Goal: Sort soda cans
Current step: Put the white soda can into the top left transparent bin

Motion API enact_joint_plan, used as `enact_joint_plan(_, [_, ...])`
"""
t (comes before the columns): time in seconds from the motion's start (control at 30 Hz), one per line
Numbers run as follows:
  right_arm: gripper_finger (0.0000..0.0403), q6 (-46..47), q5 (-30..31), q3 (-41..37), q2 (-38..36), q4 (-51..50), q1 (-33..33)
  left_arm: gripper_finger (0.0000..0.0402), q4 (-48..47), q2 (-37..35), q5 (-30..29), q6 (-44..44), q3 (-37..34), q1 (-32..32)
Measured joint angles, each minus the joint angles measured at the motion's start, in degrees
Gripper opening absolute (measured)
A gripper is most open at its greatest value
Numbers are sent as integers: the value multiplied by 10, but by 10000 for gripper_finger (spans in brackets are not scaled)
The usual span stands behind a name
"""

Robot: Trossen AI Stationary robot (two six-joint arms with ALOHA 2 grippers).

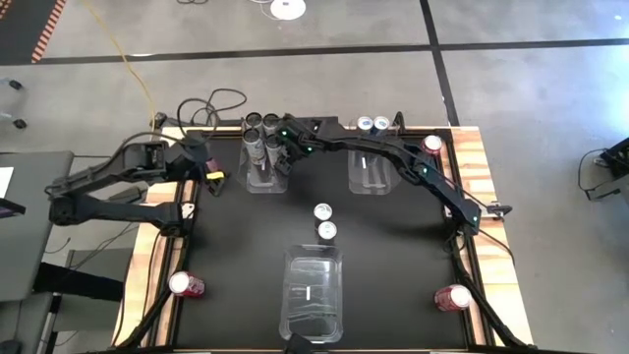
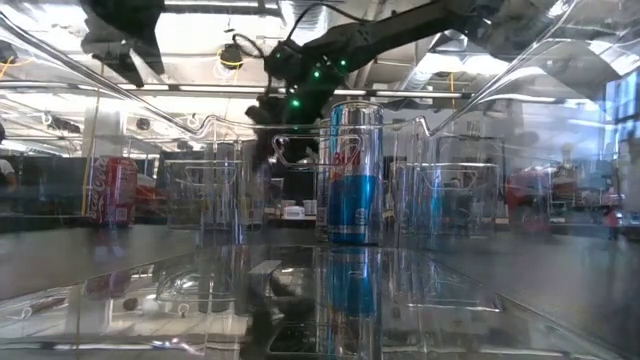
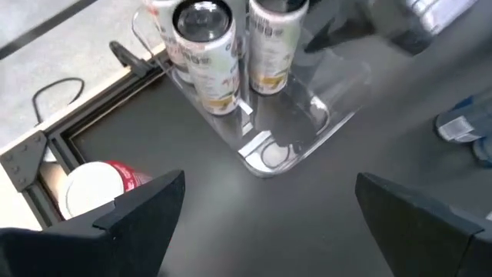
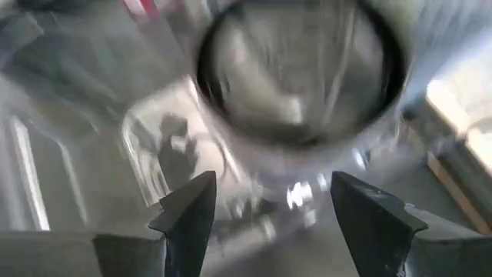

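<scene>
- In the right wrist view a blurred silver can top (image 4: 296,77) fills the frame just beyond the right tool (image 4: 269,223), whose fingers (image 4: 192,211) stand apart on either side below it; whether they grip the can I cannot tell
- From above, the right tool (image 1: 280,147) is over the far-left clear bin (image 1: 263,175), at the cluster of white cans (image 1: 260,133) standing in that bin
- The left tool (image 1: 211,175) sits just left of that same bin with its fingers (image 3: 138,211) spread wide, holding nothing
- Two blue-and-silver cans (image 1: 323,221) stand mid-bench, apart from both tools, just beyond the near clear bin (image 1: 313,295)
- Two more blue-and-silver cans (image 1: 372,125) stand at the far end of the far-right bin (image 1: 373,172)
- Red cans stand at the bench's corners: far right (image 1: 431,146), near left (image 1: 185,285), near right (image 1: 452,297); one more (image 3: 96,185) shows close by the left tool
</scene>
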Motion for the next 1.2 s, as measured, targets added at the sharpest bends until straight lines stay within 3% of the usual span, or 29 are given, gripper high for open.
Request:
enact_joint_plan(0.7, [274, -27, 4, 0, 15, 72, -23, 377, 28, 0, 0, -8, -30, 0])
enact_joint_plan(1.2, [274, -35, 5, 0, -4, 43, 3, 377, 26, -5, 1, 4, -30, 0])
